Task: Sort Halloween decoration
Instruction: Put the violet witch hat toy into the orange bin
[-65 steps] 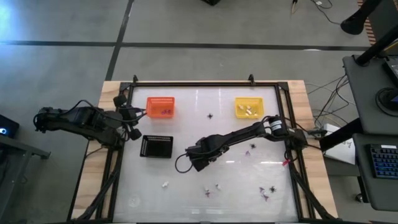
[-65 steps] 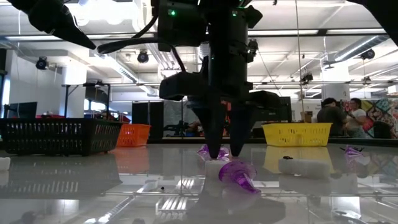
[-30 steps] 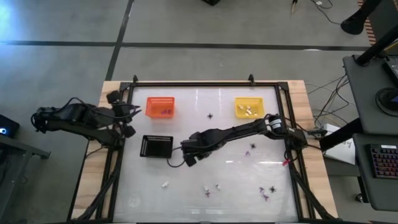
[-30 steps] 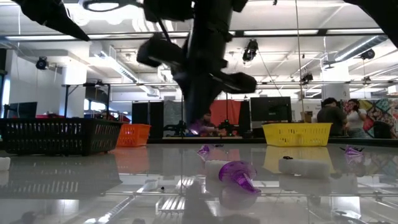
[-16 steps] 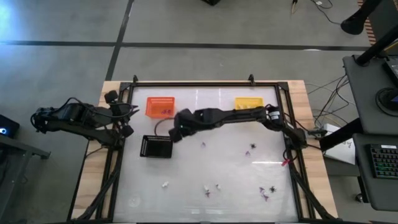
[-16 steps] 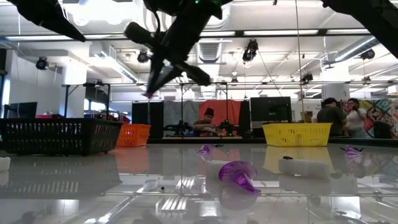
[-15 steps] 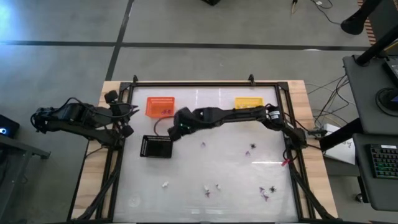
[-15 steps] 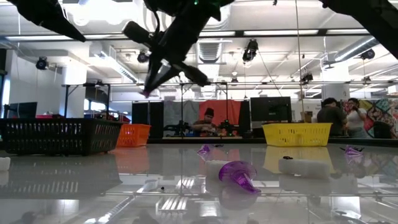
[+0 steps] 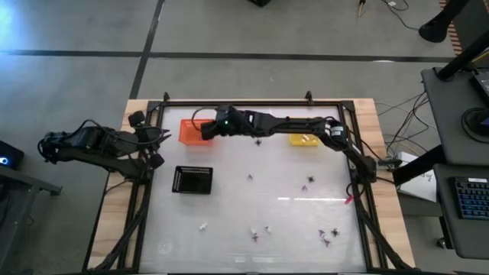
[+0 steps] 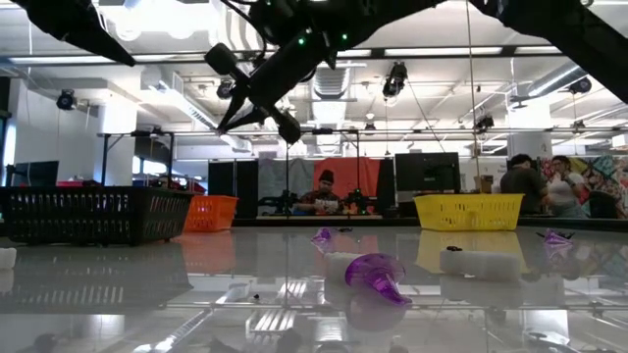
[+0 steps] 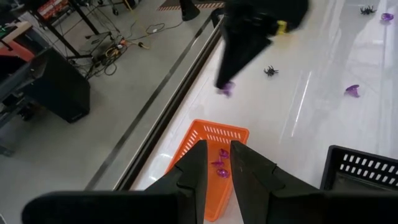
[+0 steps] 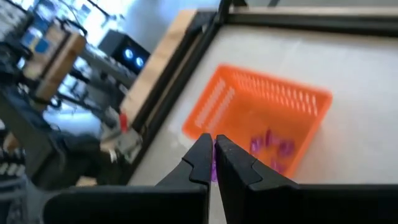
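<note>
Small purple trinket pinched at the tips of the right gripper, fingers clamped on it, hanging above the orange basket. Right arm stretched long across the far side of the table, reaching over from the right. Basket is plastic mesh, a few purple trinkets inside. Glossy white tabletop. Left gripper waits off the table's left edge, fingers slightly apart, empty.
</note>
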Motion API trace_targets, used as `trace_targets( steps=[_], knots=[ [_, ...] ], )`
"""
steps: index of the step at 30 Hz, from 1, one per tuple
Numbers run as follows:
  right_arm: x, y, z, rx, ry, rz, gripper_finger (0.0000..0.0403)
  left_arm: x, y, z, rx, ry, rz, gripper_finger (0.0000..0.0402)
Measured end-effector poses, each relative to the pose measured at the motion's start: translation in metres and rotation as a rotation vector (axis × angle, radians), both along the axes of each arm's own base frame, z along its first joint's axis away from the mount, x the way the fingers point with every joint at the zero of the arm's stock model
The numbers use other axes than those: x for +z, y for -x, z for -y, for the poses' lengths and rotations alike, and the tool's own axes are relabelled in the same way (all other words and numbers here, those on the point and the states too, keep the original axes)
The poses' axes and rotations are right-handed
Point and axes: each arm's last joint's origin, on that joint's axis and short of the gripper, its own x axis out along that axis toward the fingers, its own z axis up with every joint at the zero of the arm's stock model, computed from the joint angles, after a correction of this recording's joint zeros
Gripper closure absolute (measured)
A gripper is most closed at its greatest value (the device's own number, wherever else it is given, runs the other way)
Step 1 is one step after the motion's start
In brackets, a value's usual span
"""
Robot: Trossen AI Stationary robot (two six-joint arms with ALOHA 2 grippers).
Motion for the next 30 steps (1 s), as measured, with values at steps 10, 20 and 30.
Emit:
trace_targets(
  steps=[10, 20, 30],
  knots=[
    [-0.004, 0.006, 0.030, -0.001, 0.019, 0.034, 0.0394, 0.000, 0.000, 0.000, -0.003, -0.004, -0.004, 0.0349],
    [-0.038, 0.011, 0.038, 0.065, -0.033, 0.084, 0.0394, 0.000, 0.000, 0.000, -0.002, -0.004, -0.004, 0.0349],
    [-0.055, 0.015, 0.036, 0.095, -0.060, 0.089, 0.0394, 0.000, 0.000, 0.000, -0.001, -0.003, -0.001, 0.0349]
  ],
)
